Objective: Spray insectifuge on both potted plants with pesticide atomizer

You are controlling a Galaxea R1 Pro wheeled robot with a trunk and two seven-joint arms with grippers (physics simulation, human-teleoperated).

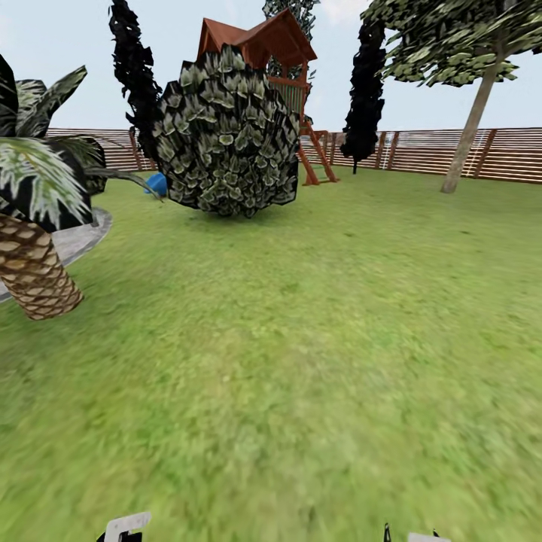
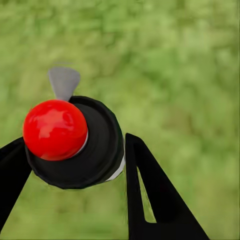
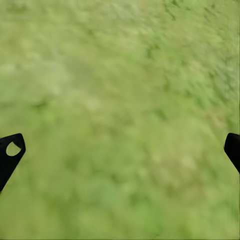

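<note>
Left tool point(image 2: 75, 155) clamped on pesticide atomizer point(image 2: 75, 142), right tool point(image 3: 120, 152) wide open and empty; drive slowly, scanning lawn point(image 1: 316, 361) for low rosettes.

Your head camera looks forward and down across the lawn point(image 1: 316, 339) to the fence point(image 1: 452, 154) — both wrist cameras face that same grass, close.

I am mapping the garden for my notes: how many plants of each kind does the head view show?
Palm with scaly trunk: 1
Round bush: 1
Slim black trees: 2
Leaning tree: 1
Grey-green tree top behind the roof: 1
Total: 6
</note>
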